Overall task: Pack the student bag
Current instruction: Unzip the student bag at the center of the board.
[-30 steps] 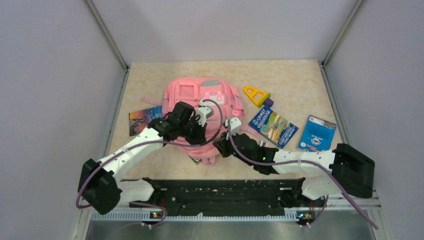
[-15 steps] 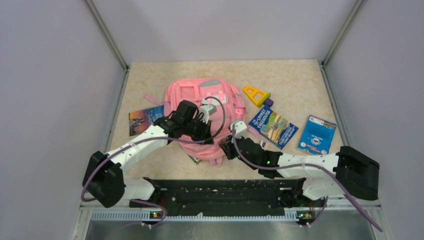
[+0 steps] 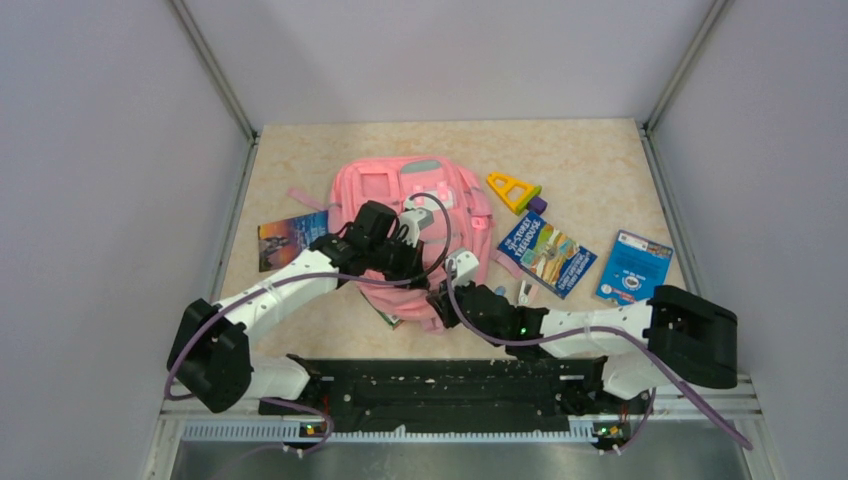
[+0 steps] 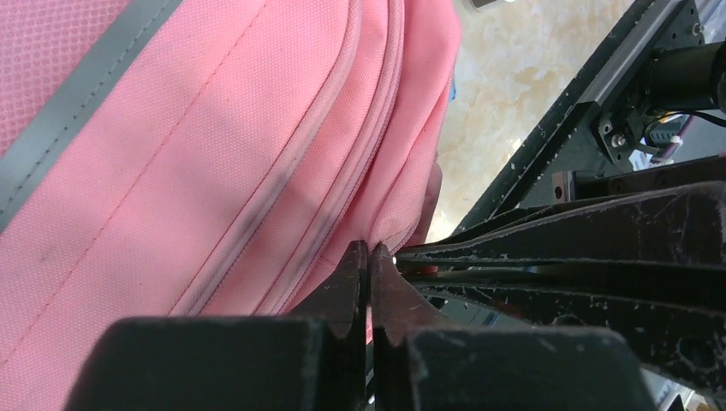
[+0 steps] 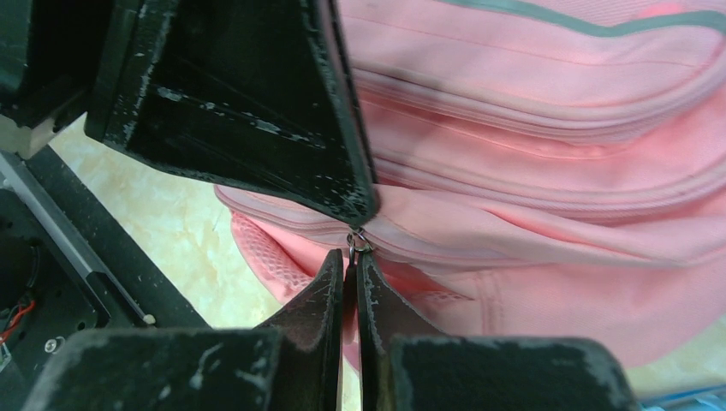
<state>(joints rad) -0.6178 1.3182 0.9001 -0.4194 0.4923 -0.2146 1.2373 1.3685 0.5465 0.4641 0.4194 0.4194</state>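
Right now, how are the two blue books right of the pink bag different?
The inner book lies askew beside the student bag, its cover a colourful picture. The outer book lies straighter by the table edge, with a white circle. Both are blue and lie flat.

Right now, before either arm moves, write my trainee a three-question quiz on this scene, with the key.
1. True or false: the right gripper pinches a zipper pull on the student bag.
2. The left gripper is: A open; B shut on the bag's pink fabric; C out of view.
3. Fill in: the yellow triangle lies on the ___ arm's side of the bag.
Key: 1 true; 2 B; 3 right.
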